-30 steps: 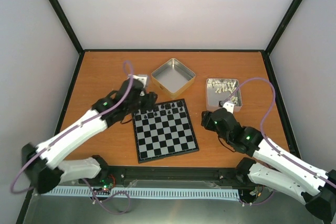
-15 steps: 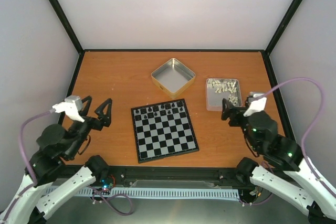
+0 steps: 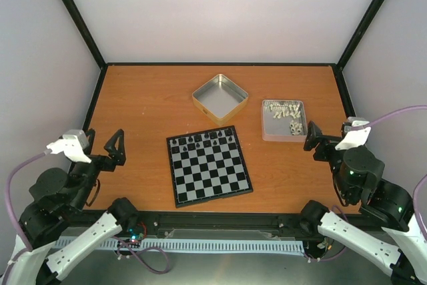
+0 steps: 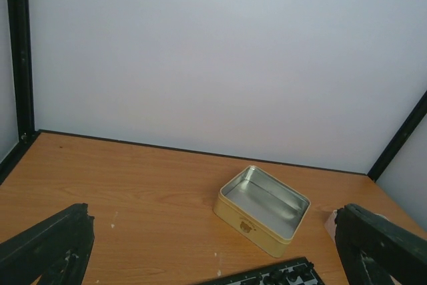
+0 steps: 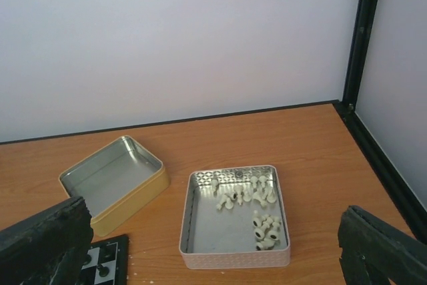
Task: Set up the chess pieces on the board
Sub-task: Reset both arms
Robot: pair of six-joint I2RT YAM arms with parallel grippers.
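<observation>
Two end effectors, mine: left [image 3: 103, 143] and right [image 3: 328, 139], both spread wide, gripping nothing, near opposite sides of the surface [image 3: 143, 101]. One board [image 3: 209, 168], mid-surface; black chess pieces [image 3: 203, 139] along its far row. Two tins beyond: gold [image 3: 220, 98], silver [image 3: 283, 119].

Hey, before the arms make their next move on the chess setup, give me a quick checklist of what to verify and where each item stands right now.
1. Left pincer open and empty: ok.
2. Right pincer open and empty: ok.
3. Black-and-grey checked chessboard clear of both arms: ok.
4. Tiny black chess pieces on the board along its far edge: ok. Whether each is on its right square: cannot tell, too small.
5. Yellow square metal tin emptied: ok.
6. Pale whitish pieces off the board, inside the silver-lined square tin: ok.
</observation>
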